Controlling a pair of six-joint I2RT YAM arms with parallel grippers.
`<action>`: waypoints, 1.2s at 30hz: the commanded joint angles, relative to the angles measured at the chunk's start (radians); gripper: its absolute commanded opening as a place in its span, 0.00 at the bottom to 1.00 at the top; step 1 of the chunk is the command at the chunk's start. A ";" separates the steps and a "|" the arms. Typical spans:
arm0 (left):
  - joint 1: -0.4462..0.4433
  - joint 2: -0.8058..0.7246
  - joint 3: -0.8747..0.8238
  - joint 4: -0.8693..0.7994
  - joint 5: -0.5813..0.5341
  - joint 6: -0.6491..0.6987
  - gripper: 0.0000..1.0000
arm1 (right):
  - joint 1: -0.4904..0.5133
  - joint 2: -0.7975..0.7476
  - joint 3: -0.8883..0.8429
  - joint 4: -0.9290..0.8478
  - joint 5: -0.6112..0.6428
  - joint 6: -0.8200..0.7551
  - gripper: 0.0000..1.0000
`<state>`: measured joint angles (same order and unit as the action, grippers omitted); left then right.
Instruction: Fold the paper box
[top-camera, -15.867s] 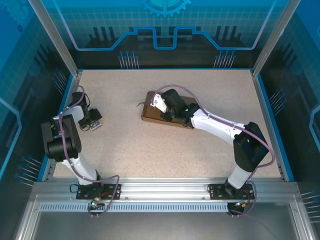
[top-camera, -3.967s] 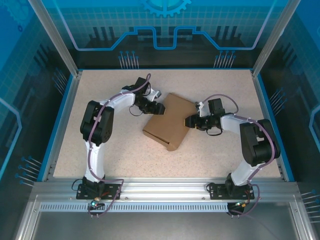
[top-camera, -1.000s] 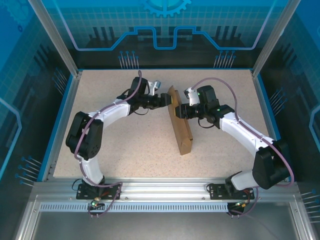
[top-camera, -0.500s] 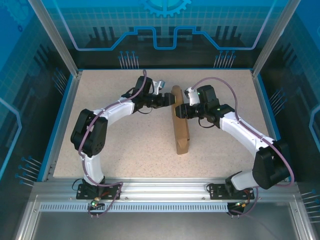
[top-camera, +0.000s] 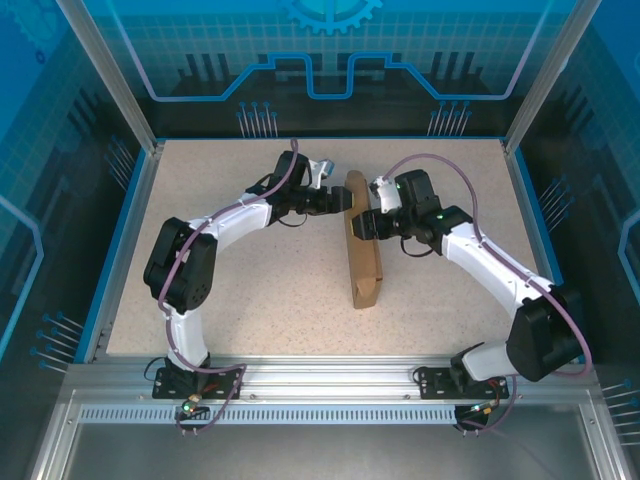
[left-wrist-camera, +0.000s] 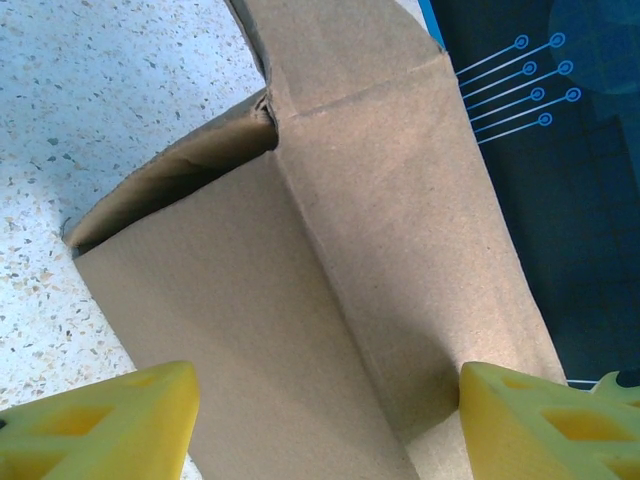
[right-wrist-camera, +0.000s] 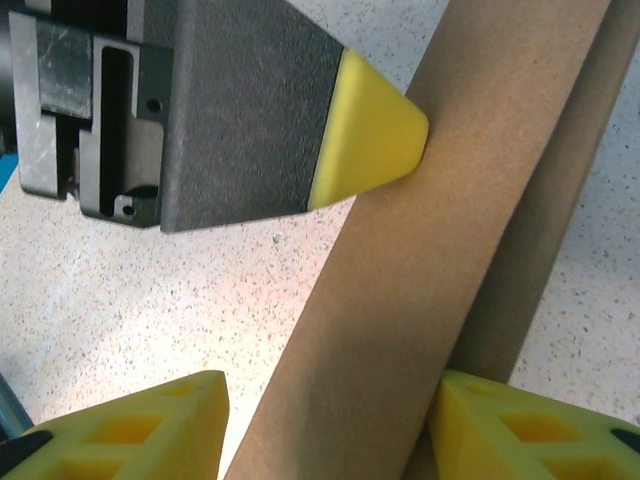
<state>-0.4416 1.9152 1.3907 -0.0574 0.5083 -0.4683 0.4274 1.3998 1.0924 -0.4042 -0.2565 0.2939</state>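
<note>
**Cardboard on edge between my two hands**

Brown corrugated card lies nearest to me. The paper box (top-camera: 362, 250) stands on one long edge on the speckled counter (top-camera: 250, 290), about mid-counter, with its near end pointing back toward my bases and its length running away from me.

Farther along, near its far end, my hands meet it from either side. My right hand (top-camera: 368, 222) reaches in from the right, and the upright card passes between its yellow pads (right-wrist-camera: 150, 425). A strip of counter shows between one pad and the card, so this hand is apart, not clamped.

Slightly farther on, my left hand (top-camera: 335, 203) comes in from the left. One yellow fingertip (right-wrist-camera: 370, 135) touches the box's broad face. From my left wrist I see a folded corner of the box, with an open seam at its top, sitting between two pads that stand wide apart. I cannot tell whether they pinch the card or only flank it.

Beyond the box's far end the counter runs on to the blue wall (top-camera: 320, 60).
</note>
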 joint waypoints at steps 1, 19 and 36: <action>-0.003 0.048 -0.004 -0.125 -0.054 0.039 0.69 | 0.004 -0.029 0.015 -0.084 -0.007 -0.023 0.57; -0.003 0.045 0.007 -0.145 -0.056 0.057 0.69 | -0.049 -0.051 0.032 -0.115 -0.027 -0.066 0.58; -0.003 0.022 0.019 -0.144 -0.056 0.049 0.69 | -0.073 0.073 -0.012 -0.054 -0.090 -0.042 0.54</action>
<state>-0.4397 1.9152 1.4036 -0.1009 0.4900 -0.4427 0.3702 1.4532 1.1011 -0.4736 -0.3336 0.2432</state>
